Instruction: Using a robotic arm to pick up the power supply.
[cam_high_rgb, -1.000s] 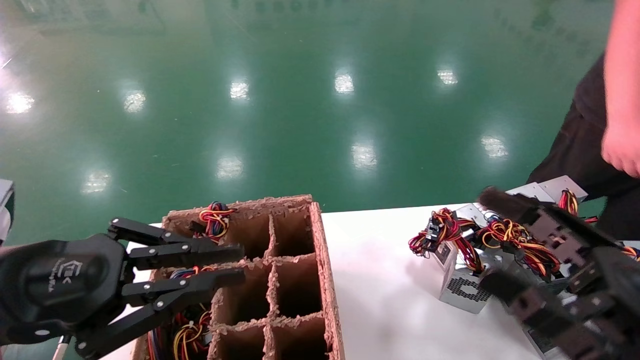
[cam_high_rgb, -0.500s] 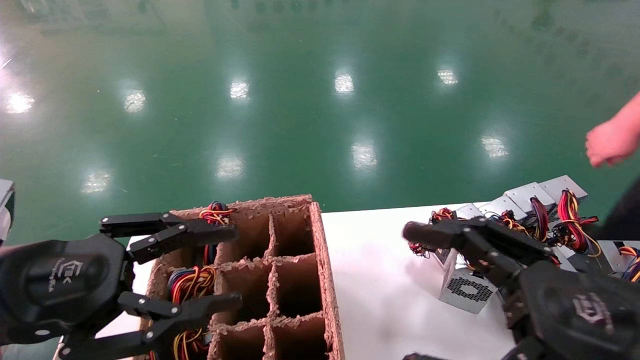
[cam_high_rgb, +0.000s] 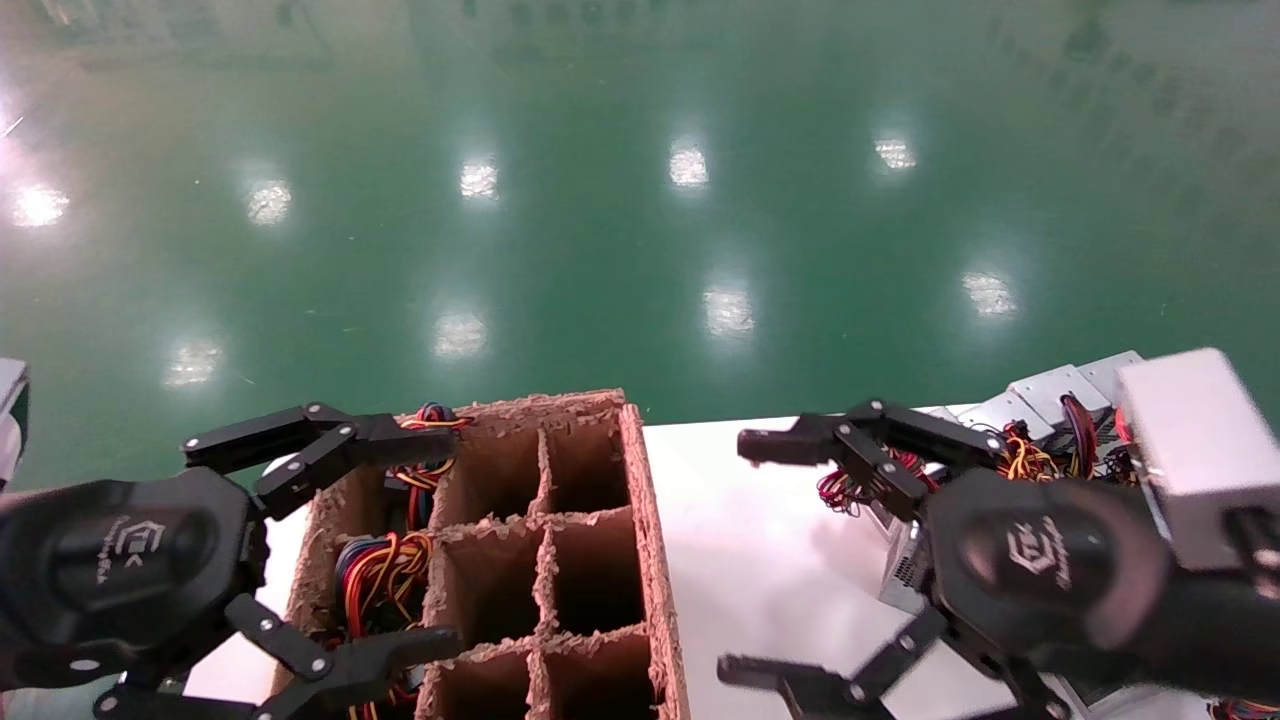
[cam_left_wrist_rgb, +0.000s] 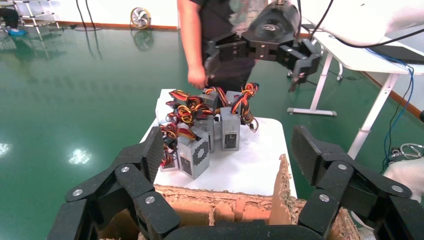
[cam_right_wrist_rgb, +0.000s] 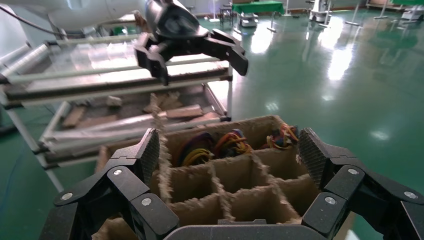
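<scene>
Several silver power supplies (cam_high_rgb: 1040, 405) with red and yellow wire bundles stand clustered at the right end of the white table (cam_high_rgb: 780, 570). In the left wrist view the nearest power supply (cam_left_wrist_rgb: 196, 152) shows its honeycomb grille. My right gripper (cam_high_rgb: 735, 558) hovers open over the table, left of the cluster and pointing toward the cardboard divider box (cam_high_rgb: 590, 520), holding nothing. My left gripper (cam_high_rgb: 440, 540) is open wide above the box's left column and empty. The left wrist view shows the left gripper (cam_left_wrist_rgb: 228, 150) facing the cluster. The right gripper (cam_right_wrist_rgb: 228, 150) faces the box (cam_right_wrist_rgb: 235, 175).
The box's left cells hold wire bundles (cam_high_rgb: 385, 570); its other cells look dark. A person (cam_left_wrist_rgb: 210, 30) stands behind the cluster in the left wrist view. A metal rack (cam_right_wrist_rgb: 125, 95) stands beyond the box. Green floor (cam_high_rgb: 640, 200) surrounds the table.
The right gripper swung away from the power supplies to point left over the table, its jaws spread. The left gripper opened wide. The person's hand left the head view.
</scene>
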